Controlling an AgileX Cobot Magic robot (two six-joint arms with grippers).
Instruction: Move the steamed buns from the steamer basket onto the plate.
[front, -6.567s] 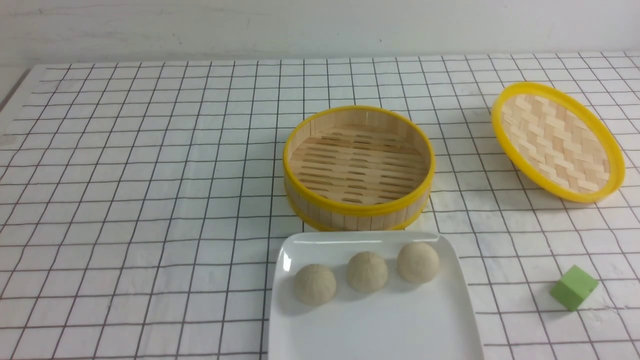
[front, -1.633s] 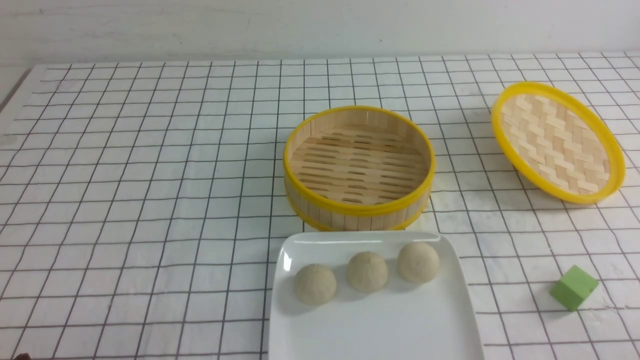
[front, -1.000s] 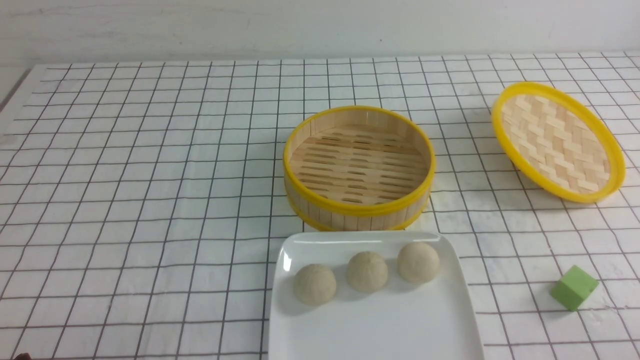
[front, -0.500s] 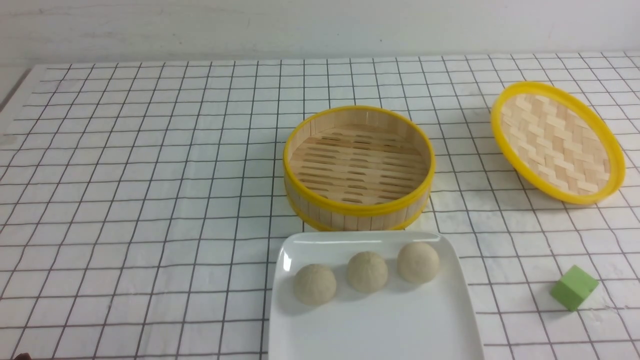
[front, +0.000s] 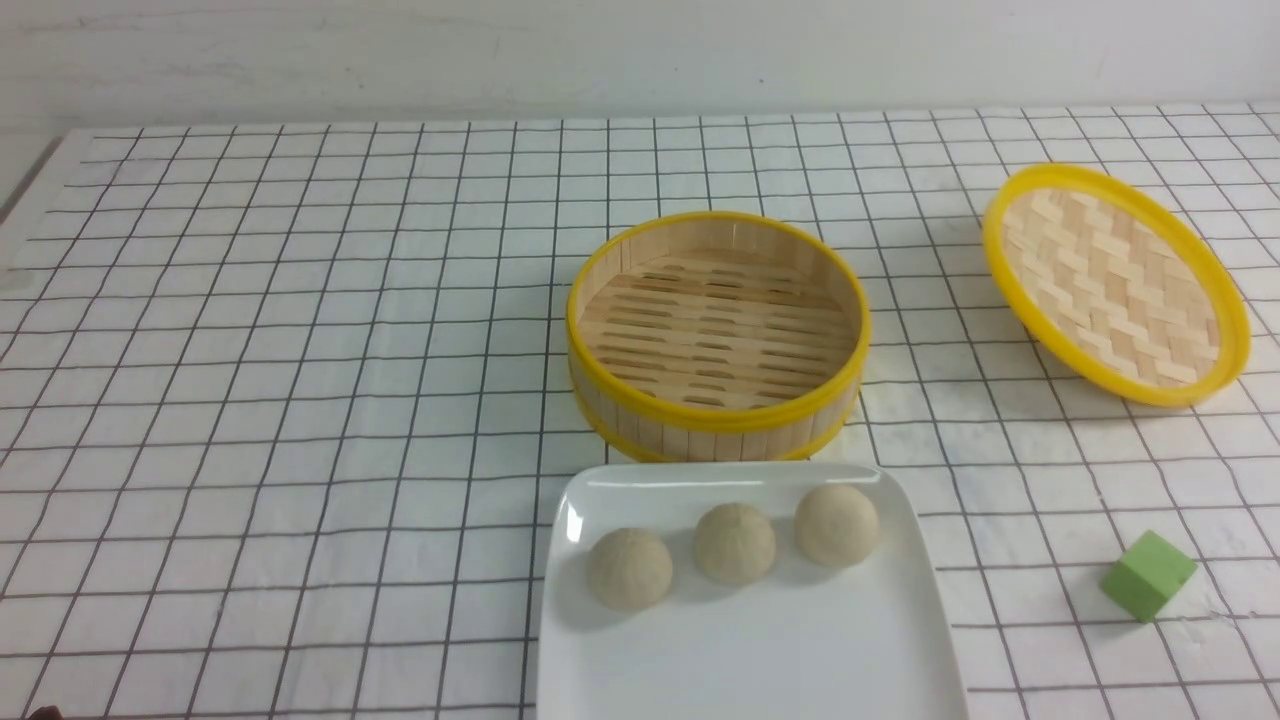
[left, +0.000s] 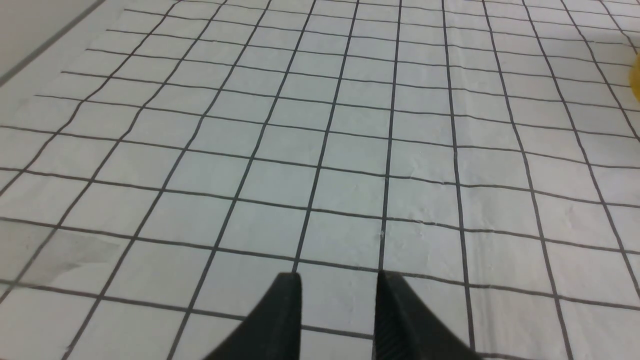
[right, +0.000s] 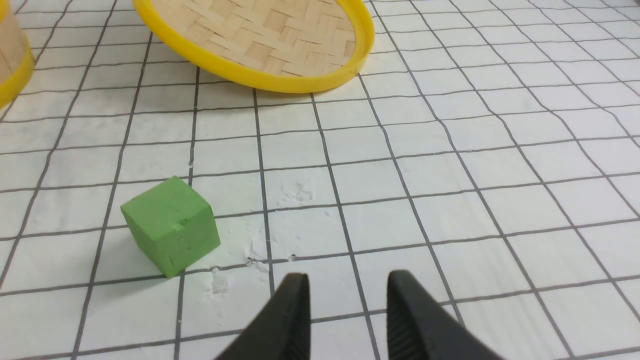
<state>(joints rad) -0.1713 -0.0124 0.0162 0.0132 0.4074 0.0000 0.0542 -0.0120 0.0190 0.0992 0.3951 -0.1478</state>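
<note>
Front view: all three steamed buns (front: 735, 543) already on the plate (front: 760, 650), in a row near its far edge, not touching each other; steamer basket (front: 716, 335) just behind the plate, nothing inside, only slatted floor visible. Judged from this: transfer step done, task looks finished, no bun left to carry. Left claw (left: 338, 285) over bare gridded surface (front: 300, 400), jaws partly apart w/ nothing between. Right claw (right: 347, 285) same, partly apart and holding nothing, near the green cube (right: 171, 225) but not touching; woven lid (right: 260, 35) further off. Neither claw visible in front view. Next move, probably: none needed w/ the buns; only keep both arms away from plate and basket, so as not to knock a bun off.
</note>
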